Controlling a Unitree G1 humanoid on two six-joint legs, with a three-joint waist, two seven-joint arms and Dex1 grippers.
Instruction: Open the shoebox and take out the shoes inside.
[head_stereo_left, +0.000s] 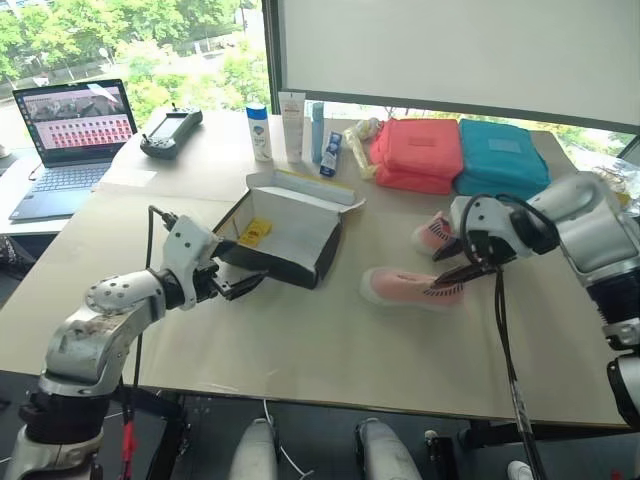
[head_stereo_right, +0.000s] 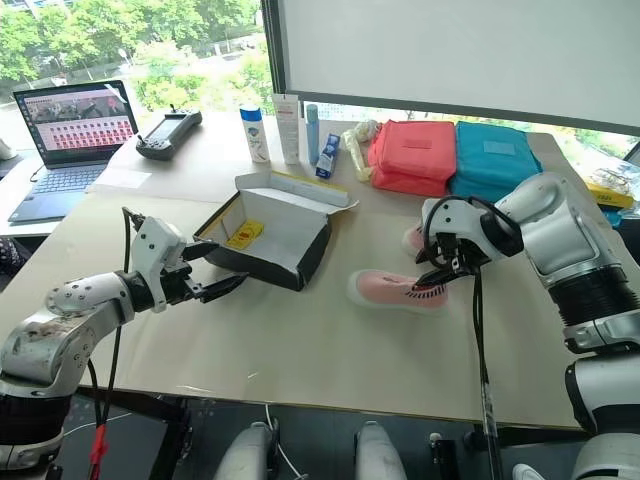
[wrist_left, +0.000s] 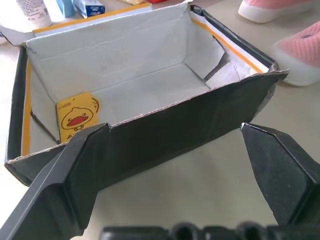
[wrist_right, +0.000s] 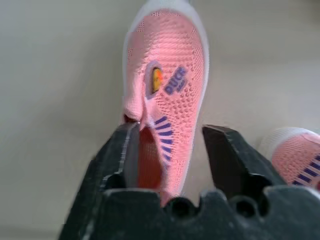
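Note:
The shoebox (head_stereo_left: 330, 255) stands open mid-table, black outside and white inside, its lid flap (head_stereo_left: 318, 186) folded back. Inside it lies just a small yellow duck card (wrist_left: 77, 115). My left gripper (head_stereo_left: 240, 285) is open at the box's near wall, one finger (wrist_left: 75, 175) against the black cardboard. Two pink shoes lie on the table right of the box: one nearer (head_stereo_left: 400, 288), one farther back (head_stereo_left: 432, 236). My right gripper (wrist_right: 170, 130) is open over the nearer shoe's (wrist_right: 170, 65) striped collar, its jaws standing either side of the collar's edge.
A pink pouch (head_stereo_left: 418, 152) and a teal pouch (head_stereo_left: 500, 155) lie behind the shoes. Bottles and tubes (head_stereo_left: 290, 125) stand behind the box. A laptop (head_stereo_left: 70, 135) and a handheld controller (head_stereo_left: 170, 130) sit at the far left. The table's front edge (head_stereo_left: 330, 398) is near.

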